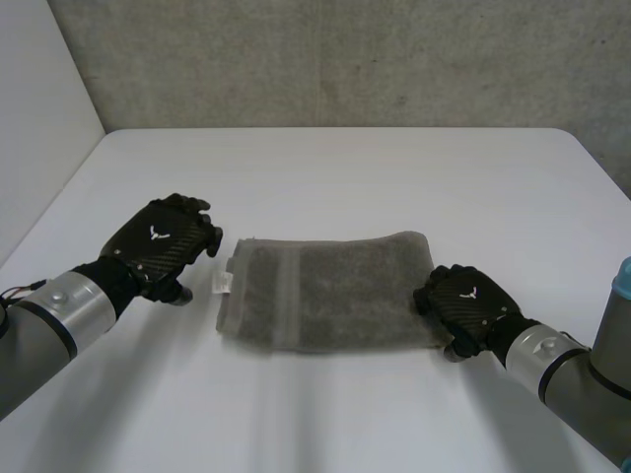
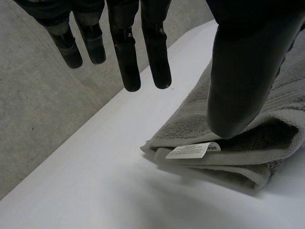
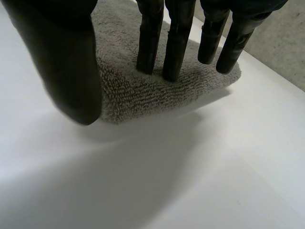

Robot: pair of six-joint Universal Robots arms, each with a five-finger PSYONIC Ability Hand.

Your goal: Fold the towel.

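A grey towel lies folded in layers at the middle of the white table, with a white label sticking out at its left end. My left hand hovers just left of that end, fingers straight and apart from the cloth; in its wrist view the fingers hang above the table and the label lies under the thumb. My right hand is at the towel's right end. There the straight fingers rest on the towel, and the thumb is off the cloth.
The table's far half is bare up to the grey wall behind. A blue-capped arm joint stands at the right edge.
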